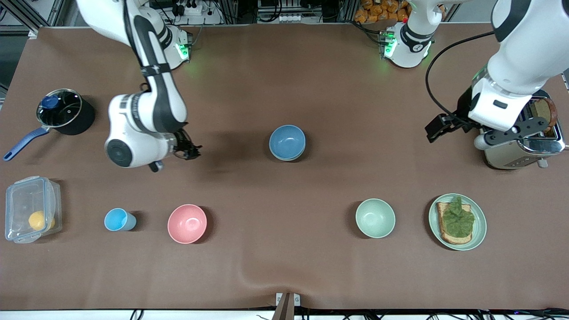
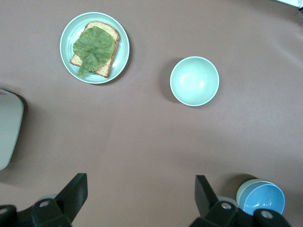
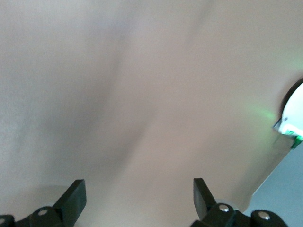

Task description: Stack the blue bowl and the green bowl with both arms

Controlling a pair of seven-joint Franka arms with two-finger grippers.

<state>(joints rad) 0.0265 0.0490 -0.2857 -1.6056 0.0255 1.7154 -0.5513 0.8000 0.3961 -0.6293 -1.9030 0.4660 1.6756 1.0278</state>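
Brown cloth-covered table (image 1: 284,66), both arm bases along the top of the front view. Blue bowl (image 1: 287,141) sits mid-table: round, smooth, matte sky-blue, nested inside the green bowl (image 2: 242,191), of which only a dull sage-green rim shows under the blue one, seen best in the left wrist view; so the two are already stacked. Bowl count: four — blue, sage green, one pink bowl (image 1: 187,223) and one paler mint bowl (image 1: 375,218), the last two nearer the front camera and well apart from the stack. One small light-blue cup (image 1: 119,219) just beside the pink bowl, toward the right arm's end. One clear lidded container (image 1: 32,215) with a yellow item inside, at that same end. One black pot (image 1: 66,114) with glass lid and blue handle. One mint plate (image 1: 478,231) carrying one toast slice topped with lettuce, beside the mint bowl. One silver toaster (image 1: 524,146) with bread in it, at the left arm's end. No readable writing or brand anywhere. Left gripper (image 2: 141,196) hangs beside the toaster, fingers spread wide, holding nothing. Right gripper (image 3: 139,198) hovers over bare cloth between the pot and the stacked bowls, fingers also wide apart, nothing between them.
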